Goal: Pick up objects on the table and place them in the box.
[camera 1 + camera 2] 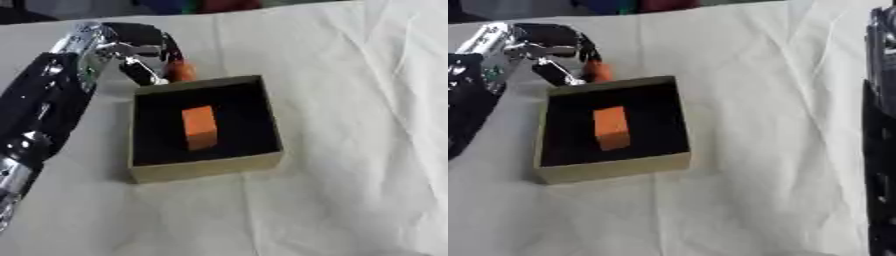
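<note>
Left hand [131, 47] at far left, fingers [153, 75] pinching an orange piece [182, 71] just beyond the box [206, 167] far wall. Risks: release too early, it catches the rim and drops on the table [350, 150]; or lands on the orange block [199, 127] inside. Right arm at right edge, hand not visible.

Block [199, 127] lies in box [206, 169] on cloth [350, 150].

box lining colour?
Black inside the box, with tan cardboard walls; an orange block lies on it. Left eye view shows it best.
</note>
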Action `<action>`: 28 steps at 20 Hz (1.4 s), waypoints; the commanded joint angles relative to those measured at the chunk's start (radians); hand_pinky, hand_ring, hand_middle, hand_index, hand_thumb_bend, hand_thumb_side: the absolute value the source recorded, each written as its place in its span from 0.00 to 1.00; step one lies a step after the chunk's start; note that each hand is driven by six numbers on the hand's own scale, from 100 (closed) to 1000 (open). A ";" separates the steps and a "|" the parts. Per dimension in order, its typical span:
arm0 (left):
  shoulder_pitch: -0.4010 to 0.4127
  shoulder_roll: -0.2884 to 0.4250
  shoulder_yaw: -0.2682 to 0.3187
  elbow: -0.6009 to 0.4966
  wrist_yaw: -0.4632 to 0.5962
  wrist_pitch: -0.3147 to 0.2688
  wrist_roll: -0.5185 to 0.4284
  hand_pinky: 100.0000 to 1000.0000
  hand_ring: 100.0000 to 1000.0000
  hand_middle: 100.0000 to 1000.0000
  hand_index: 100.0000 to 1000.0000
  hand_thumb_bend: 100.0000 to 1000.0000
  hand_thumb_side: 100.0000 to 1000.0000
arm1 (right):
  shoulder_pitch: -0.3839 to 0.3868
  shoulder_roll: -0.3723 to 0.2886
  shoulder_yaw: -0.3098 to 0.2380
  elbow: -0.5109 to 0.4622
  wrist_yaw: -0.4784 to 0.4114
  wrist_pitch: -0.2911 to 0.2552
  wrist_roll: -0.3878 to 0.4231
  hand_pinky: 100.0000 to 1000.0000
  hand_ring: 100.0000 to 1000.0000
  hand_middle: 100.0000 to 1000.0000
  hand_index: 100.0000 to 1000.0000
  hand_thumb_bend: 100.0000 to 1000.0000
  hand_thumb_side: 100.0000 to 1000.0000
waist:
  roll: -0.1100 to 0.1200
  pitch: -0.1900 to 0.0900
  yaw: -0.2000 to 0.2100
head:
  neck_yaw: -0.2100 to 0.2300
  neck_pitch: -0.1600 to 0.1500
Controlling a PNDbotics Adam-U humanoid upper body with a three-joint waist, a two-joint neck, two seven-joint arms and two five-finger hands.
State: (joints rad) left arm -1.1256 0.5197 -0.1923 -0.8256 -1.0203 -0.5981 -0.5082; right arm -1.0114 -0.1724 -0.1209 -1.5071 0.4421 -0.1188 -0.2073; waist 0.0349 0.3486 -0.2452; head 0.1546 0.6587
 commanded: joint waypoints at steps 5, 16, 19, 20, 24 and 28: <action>-0.021 0.013 0.011 -0.025 0.039 -0.038 -0.035 0.51 0.53 0.53 0.68 0.00 0.15 | -0.009 -0.008 -0.009 -0.028 0.004 0.004 -0.006 0.80 0.74 0.64 0.75 0.00 1.00 | -0.006 -0.027 0.005 | -0.002 0.004; -0.026 0.029 0.018 -0.093 0.103 0.023 0.003 0.40 0.44 0.48 0.64 0.00 0.15 | 0.002 0.001 -0.010 -0.033 0.012 0.005 -0.009 0.80 0.74 0.63 0.75 0.00 1.00 | -0.015 -0.050 0.018 | -0.010 0.022; -0.029 0.030 0.021 -0.112 0.118 0.033 0.028 0.40 0.44 0.47 0.64 0.00 0.07 | 0.004 0.003 -0.011 -0.035 0.014 0.005 -0.010 0.80 0.74 0.63 0.75 0.00 1.00 | -0.017 -0.054 0.020 | -0.011 0.024; -0.029 0.031 0.021 -0.119 0.124 0.036 0.035 0.39 0.43 0.46 0.63 0.00 0.07 | 0.004 0.003 -0.012 -0.036 0.014 0.006 -0.011 0.80 0.74 0.63 0.75 0.00 1.00 | -0.018 -0.055 0.020 | -0.013 0.025; -0.029 0.037 0.014 -0.166 0.147 0.058 0.059 0.36 0.41 0.43 0.63 0.00 0.06 | 0.009 0.002 -0.015 -0.038 0.014 0.008 -0.015 0.80 0.74 0.63 0.75 0.00 1.00 | -0.023 -0.060 0.026 | -0.016 0.032; -0.022 0.046 -0.004 -0.230 0.192 0.076 0.067 0.36 0.41 0.43 0.63 0.00 0.07 | 0.014 0.000 -0.018 -0.038 0.015 0.009 -0.018 0.80 0.74 0.63 0.75 0.00 1.00 | -0.027 -0.067 0.033 | -0.019 0.038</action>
State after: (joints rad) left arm -1.1267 0.5326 -0.1965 -1.0185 -0.8458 -0.5286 -0.4473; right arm -0.9842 -0.1625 -0.1307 -1.5236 0.4517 -0.1100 -0.2211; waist 0.0095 0.3099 -0.2105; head 0.1376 0.6891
